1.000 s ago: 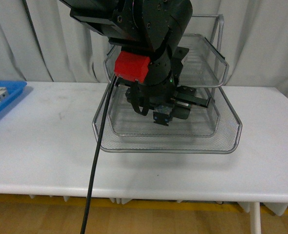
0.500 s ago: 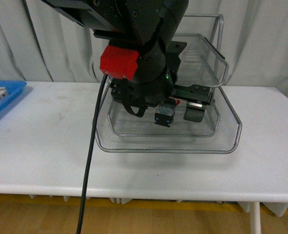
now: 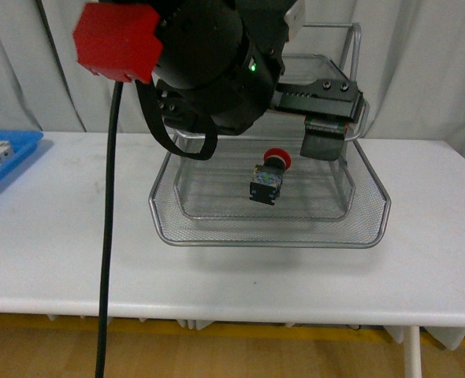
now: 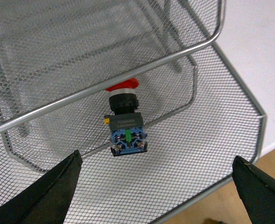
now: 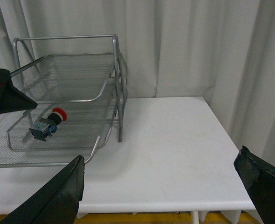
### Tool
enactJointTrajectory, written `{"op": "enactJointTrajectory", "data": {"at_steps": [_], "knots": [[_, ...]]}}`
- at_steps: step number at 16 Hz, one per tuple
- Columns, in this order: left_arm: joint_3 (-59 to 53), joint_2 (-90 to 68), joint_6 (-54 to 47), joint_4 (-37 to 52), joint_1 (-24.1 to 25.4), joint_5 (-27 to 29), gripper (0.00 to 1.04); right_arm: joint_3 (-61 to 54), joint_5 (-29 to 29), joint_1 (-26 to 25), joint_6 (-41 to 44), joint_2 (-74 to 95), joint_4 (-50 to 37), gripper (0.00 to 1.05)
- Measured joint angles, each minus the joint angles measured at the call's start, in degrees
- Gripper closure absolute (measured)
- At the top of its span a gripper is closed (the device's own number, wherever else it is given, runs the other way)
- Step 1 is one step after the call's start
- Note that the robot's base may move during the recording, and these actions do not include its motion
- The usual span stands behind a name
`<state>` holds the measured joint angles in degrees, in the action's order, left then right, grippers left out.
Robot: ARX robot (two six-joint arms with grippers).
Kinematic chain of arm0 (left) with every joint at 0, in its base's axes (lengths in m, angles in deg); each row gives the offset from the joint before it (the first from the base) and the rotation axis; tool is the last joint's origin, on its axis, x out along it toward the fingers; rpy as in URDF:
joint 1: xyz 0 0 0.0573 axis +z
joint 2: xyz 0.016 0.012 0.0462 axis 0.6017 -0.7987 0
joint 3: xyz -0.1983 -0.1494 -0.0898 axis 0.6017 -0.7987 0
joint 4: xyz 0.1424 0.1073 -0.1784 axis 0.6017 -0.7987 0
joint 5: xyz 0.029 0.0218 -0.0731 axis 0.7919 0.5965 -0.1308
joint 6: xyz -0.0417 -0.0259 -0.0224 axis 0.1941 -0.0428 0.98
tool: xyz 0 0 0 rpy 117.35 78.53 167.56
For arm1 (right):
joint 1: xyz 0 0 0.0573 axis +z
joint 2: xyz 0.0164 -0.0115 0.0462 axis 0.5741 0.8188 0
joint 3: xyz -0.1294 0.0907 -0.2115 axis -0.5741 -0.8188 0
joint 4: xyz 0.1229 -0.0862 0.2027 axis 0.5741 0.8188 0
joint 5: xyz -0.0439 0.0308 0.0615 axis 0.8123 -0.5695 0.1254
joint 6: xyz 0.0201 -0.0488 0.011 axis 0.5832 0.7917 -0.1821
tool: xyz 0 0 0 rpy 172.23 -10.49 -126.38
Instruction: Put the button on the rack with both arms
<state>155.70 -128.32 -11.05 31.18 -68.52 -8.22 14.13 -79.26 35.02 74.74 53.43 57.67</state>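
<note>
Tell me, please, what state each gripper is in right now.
Left gripper: open, empty; the button lies free in the rack.
Right gripper: open, empty.

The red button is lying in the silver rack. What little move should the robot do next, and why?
Probably lift the left gripper up and back, away from the rack. The button lies on the mesh on its own. The gripper hangs open over it with its fingers spread wide and touching nothing, so the placing looks done.
</note>
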Motion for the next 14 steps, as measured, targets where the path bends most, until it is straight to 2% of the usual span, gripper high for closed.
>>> {"op": "enactJointTrajectory", "data": {"at_steps": [4,5,6,7,8,9,10,12,14], "knots": [[-10.25,14.43,-2.10,3.54,-0.15,1.90,0.07,0.00,0.00,0.00,0.00,0.02,0.00,0.06],[-17.88,18.86,-2.36,22.23,-0.52,13.73,0.18,0.00,-0.13,0.00,0.00,0.02,0.02,0.06],[-26.23,24.17,-2.60,33.83,0.33,21.57,0.28,0.00,-0.09,0.00,0.00,0.00,0.04,0.06],[-33.94,28.89,-2.71,42.29,3.02,25.35,0.39,0.00,-0.11,0.00,0.00,0.00,0.02,0.06],[-40.94,32.98,-2.69,48.54,7.04,25.18,0.52,0.00,-0.13,0.00,0.00,0.00,0.00,0.06],[-46.93,36.37,-2.71,50.82,9.62,23.30,0.65,0.00,-0.13,0.00,0.00,0.00,0.00,0.06],[-52.76,39.65,-2.71,51.36,11.43,19.93,0.81,0.00,-0.15,0.00,0.00,0.02,0.00,0.06],[-58.64,45.33,-2.51,51.80,15.06,15.98,1.03,0.00,-0.13,0.00,0.00,0.02,0.02,0.06],[-62.16,49.35,-2.78,51.63,17.77,13.94,1.03,0.00,-0.13,0.00,0.00,0.02,0.00,0.06]]}}
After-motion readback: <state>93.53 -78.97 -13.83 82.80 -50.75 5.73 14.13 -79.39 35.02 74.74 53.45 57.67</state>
